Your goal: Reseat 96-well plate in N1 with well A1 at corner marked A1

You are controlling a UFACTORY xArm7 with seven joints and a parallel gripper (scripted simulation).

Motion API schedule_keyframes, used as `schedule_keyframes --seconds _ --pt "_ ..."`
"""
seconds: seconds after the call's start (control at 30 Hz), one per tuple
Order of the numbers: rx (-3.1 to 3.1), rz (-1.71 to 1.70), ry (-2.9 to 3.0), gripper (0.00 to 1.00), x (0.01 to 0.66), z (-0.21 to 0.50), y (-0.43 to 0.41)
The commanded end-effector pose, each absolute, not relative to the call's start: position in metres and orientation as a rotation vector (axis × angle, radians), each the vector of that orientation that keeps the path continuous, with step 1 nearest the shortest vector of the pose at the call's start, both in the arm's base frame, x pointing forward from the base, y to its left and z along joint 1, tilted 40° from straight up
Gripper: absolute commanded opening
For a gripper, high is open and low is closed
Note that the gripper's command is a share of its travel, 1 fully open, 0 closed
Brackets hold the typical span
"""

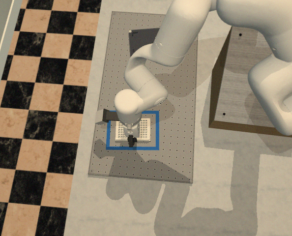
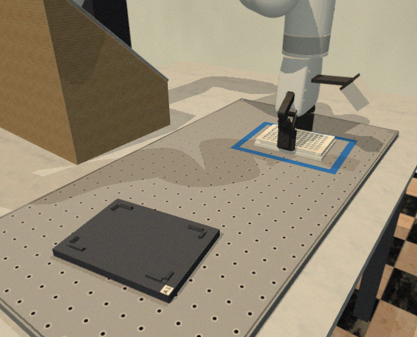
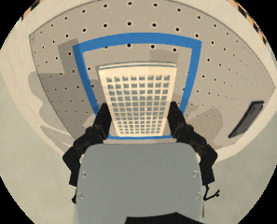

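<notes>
I am looking at a lab bench: a grey perforated metal breadboard deck [image 2: 237,225] fills the frame centre, a flat black plate nest with corner locators [image 2: 136,246] sits lower left, and a blue taped outline [image 2: 341,157] lies upper right.

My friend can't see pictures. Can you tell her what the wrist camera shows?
The open gripper straddles a white 96-well plate, one black finger on each side. The plate lies inside the blue taped outline on the perforated deck.
</notes>
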State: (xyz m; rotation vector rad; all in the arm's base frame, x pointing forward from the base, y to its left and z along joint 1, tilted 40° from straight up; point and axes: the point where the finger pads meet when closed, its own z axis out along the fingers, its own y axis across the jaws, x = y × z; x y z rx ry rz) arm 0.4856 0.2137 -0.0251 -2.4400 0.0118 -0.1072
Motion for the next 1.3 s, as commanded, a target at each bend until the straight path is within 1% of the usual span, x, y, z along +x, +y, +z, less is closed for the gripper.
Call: schedule_keyframes --seconds 0.0,0.47,0.5,1.27 --pt "-2.440 -0.112 0.014 1.00 0.4873 -0.0247 0.2132" --pt "-2.440 -0.112 0.014 1.00 0.4874 -0.0247 0.2131" --pt "-2.440 -0.112 0.014 0.00 0.4873 -0.0243 0.2128" --pt "-2.440 -0.112 0.014 0.00 0.4873 -0.0243 0.2128"
